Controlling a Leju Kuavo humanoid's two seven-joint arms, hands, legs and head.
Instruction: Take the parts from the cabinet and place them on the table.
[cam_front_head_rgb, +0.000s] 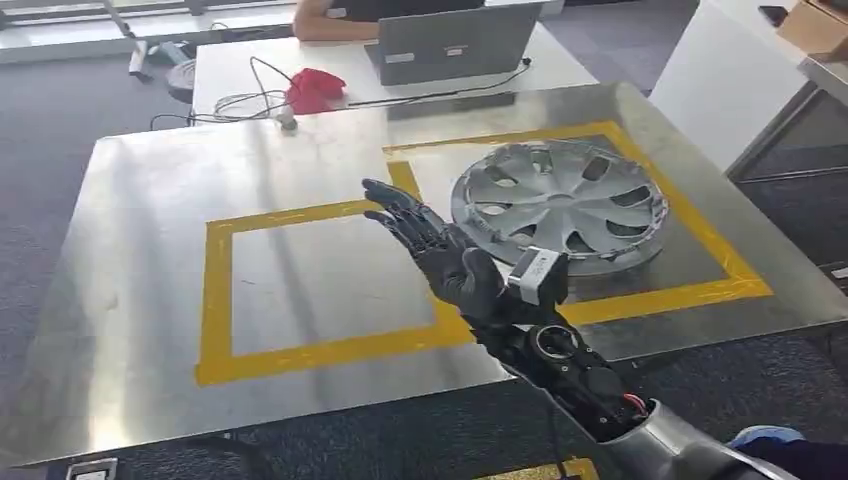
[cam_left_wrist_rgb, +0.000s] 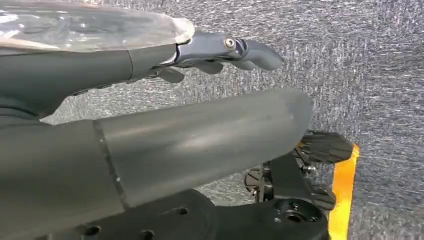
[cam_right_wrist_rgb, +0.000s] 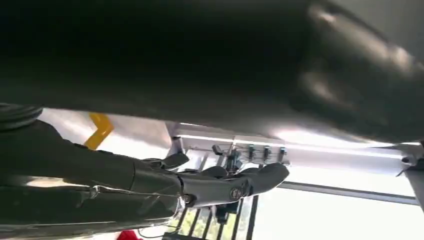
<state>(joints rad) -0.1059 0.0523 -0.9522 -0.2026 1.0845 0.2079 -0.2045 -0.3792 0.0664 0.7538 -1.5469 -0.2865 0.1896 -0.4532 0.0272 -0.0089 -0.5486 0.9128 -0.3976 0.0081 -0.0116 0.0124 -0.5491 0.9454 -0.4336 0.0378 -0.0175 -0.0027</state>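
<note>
While right hand (cam_front_head_rgb: 430, 245) hovers empty, hubcap (cam_front_head_rgb: 558, 203) on table (cam_front_head_rgb: 140, 260), head view.

The right arm (cam_front_head_rgb: 640, 425) reaches in from the near right and stretches up and to the left over the tabletop (cam_front_head_rgb: 130, 300). Its right hand (cam_front_head_rgb: 430, 245) is raised above the surface, palm turned up, fingers (cam_front_head_rgb: 395, 210) extended and spread, holding nothing. The left hand (cam_left_wrist_rgb: 220, 52) hangs low, its fingers loosely extended with nothing between them.
</note>
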